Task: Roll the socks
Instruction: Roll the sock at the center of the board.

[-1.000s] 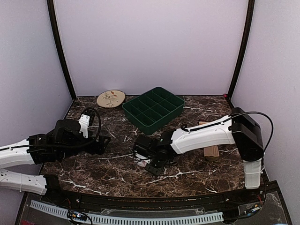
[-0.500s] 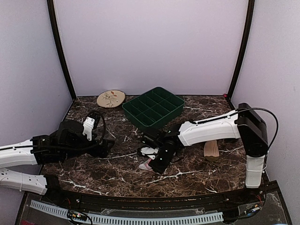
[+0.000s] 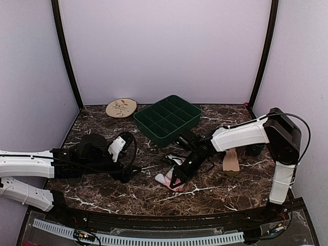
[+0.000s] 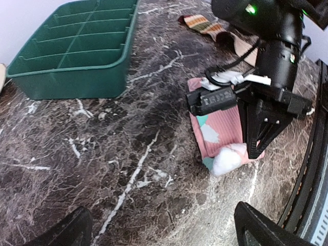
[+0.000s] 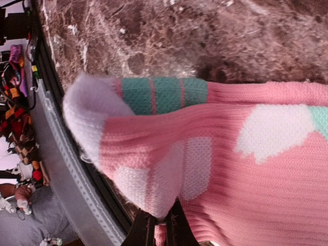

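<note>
You have one dark marble table (image 3: pixel 102 189) with everything on it. Two arms work over it: the left arm (image 3: pixel 31 165) reaches in low from the left side, and the right arm (image 3: pixel 238 136) stretches across from the right toward the middle.

There is one green tray (image 3: pixel 174 134), split into compartments, at the back centre. One round beige plate (image 3: pixel 121 107) lies beside it in the back left corner, apart from the tray.

You have two socks. The pink sock (image 4: pixel 220 128), with mint and white patches and a white toe, lies on the table in front of the tray, near the front middle. The tan sock (image 3: pixel 230 161), with a striped cuff, lies to the right of it, well apart and under the right arm.

Your right gripper (image 3: pixel 177 180) is clamped on the pink sock: its fingers (image 5: pixel 154 230) are pressed together on the fabric close to the white toe, and that end bunches up off the table. Your left gripper (image 3: pixel 128 173) is spread wide and grasps nothing; it hangs over bare marble just left of the pink sock, facing it without touching.
</note>
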